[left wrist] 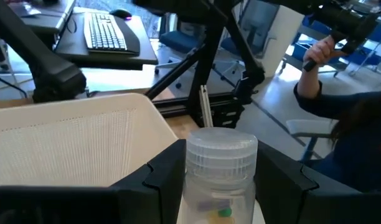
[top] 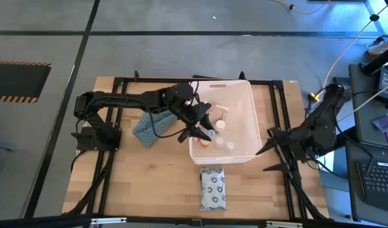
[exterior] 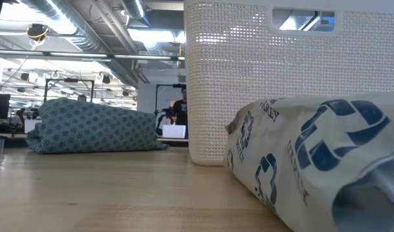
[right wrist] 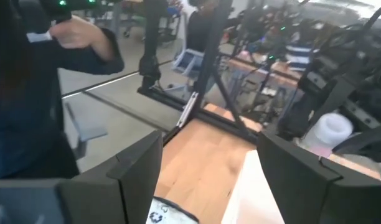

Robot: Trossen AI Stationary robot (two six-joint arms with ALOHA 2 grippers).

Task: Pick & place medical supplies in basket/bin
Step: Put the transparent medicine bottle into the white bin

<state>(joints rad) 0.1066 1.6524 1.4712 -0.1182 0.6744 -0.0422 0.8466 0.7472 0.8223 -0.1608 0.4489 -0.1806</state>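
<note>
My left gripper (top: 203, 128) reaches over the left wall of the white bin (top: 248, 101) and is shut on a clear pill bottle (left wrist: 220, 163) with a white ribbed cap. Several small white bottles (top: 220, 126) lie in the bin, one with an orange cap (top: 206, 141). The flat grey-white patterned soft pack (top: 212, 188) lies flat on the table near the bin's near wall; it fills the right of the low view (exterior: 313, 148). My right gripper (top: 268, 158) is open and moves right of the bin, touching nothing; its wrist view shows its fingers wide apart (right wrist: 218, 180). My left gripper pinches the bottle between its two fingers (left wrist: 165, 177), on the clear body just below the cap (left wrist: 220, 190). The bottle's cap end sticks out past the fingertips. It is lifted clear, above the bin's left wall (left wrist: 72, 143); the right wrist view shows it raised there too (right wrist: 330, 130).
A blue-grey patterned pouch (top: 148, 130) lies on the table left of the bin, under my left arm; the low view shows it as well (exterior: 94, 125). Bare wood lies in front of the bin on both sides of the soft pack. A person stands beyond the table (left wrist: 340, 106).
</note>
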